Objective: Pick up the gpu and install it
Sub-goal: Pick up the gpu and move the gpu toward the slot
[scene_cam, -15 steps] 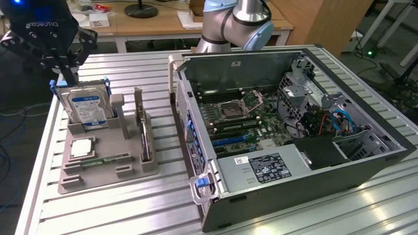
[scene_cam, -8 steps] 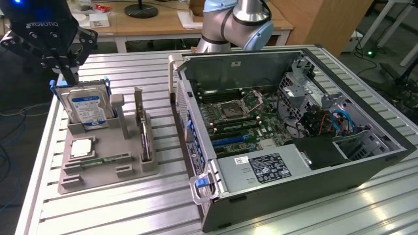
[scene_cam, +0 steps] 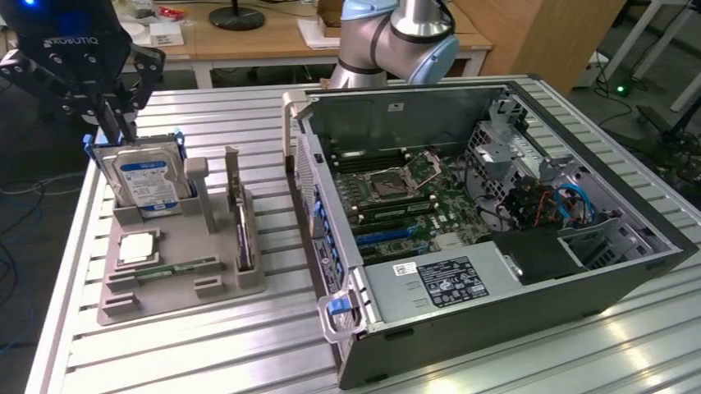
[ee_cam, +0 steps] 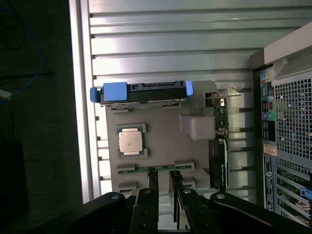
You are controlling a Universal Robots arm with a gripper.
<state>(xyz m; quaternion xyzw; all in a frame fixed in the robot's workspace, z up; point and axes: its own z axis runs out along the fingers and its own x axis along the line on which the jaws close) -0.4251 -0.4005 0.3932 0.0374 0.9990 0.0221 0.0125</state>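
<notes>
My hand hangs just above the hard drive, fingers slightly apart, holding nothing. Gpu stands on edge in the gray holder nr the worktop edge at exterior view's left, btwn hard drive & open PC case. CPU & memory stick lie alongside.

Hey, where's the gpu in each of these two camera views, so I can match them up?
Exterior view: the gpu stands on edge in the gray holder, on the side nearest the computer case.
Wrist view: the gpu is seen edge-on from above, along the holder's side facing the computer case.
Shared landmark: the hard drive with blue rails, standing in the same holder.
</notes>
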